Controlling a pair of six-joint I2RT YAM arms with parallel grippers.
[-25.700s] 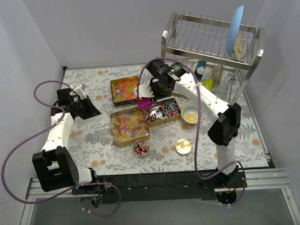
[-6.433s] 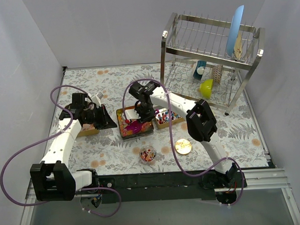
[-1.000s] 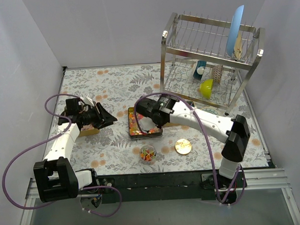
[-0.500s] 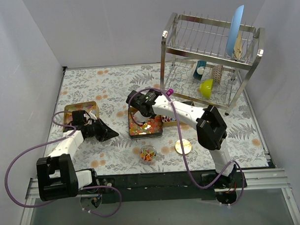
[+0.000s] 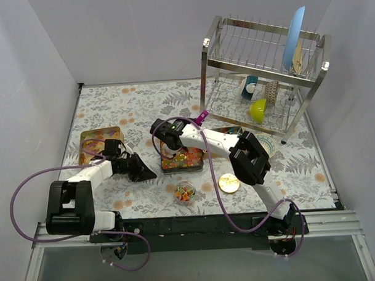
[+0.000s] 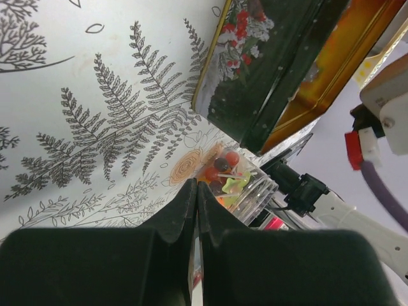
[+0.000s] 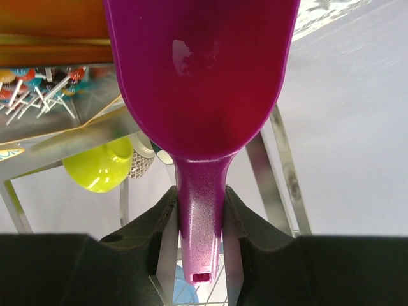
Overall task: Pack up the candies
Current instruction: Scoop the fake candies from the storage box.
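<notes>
My right gripper is shut on the handle of the purple scoop. The scoop's bowl looks empty and points away from the dish rack. Under that arm lies a tin of orange-red bead candies. A small clear round container with mixed candies stands in front of it. Wrapped candies show in another tin in the right wrist view. My left gripper is shut and empty, low over the table, left of the container and pointing at it.
A flat gold lid lies right of the clear container. A gold tin sits at the left behind my left arm. The steel dish rack with a yellow bowl and a blue plate stands at the back right.
My right gripper lowered the scoop over the bead tin and turned it. My left gripper moved toward the front and right, nearer the clear container.
</notes>
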